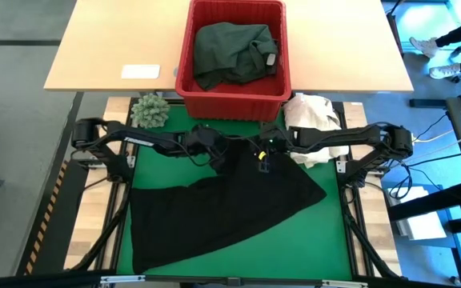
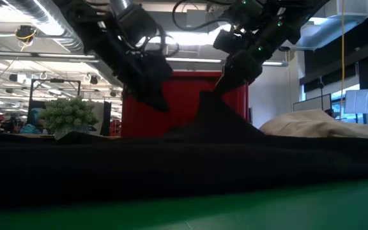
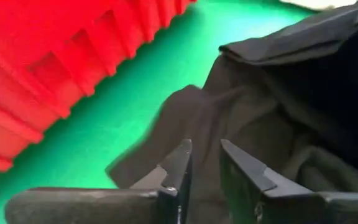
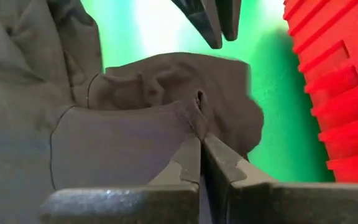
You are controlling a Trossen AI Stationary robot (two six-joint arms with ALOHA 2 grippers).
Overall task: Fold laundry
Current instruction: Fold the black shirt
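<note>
Right tool point(image 4: 201, 146) pressed together, pinching a raised fold of the black garment point(image 1: 230, 212), just in front of the red basket point(image 1: 184, 76). Left tool point(image 3: 205, 163) just beside it, fingers slightly spread above the same garment's edge, nothing between them as far as the wrist view shows. Black garment spreads flat over the green tabletop point(image 1: 330, 232) from both tools toward the near edge. Dark green garment point(image 1: 232, 50) bunched inside the basket, behind both tools. Cream-white cloth heap point(image 1: 314, 112) beside the right tool's arm; small green plant point(image 1: 150, 110) behind the left arm.
</note>
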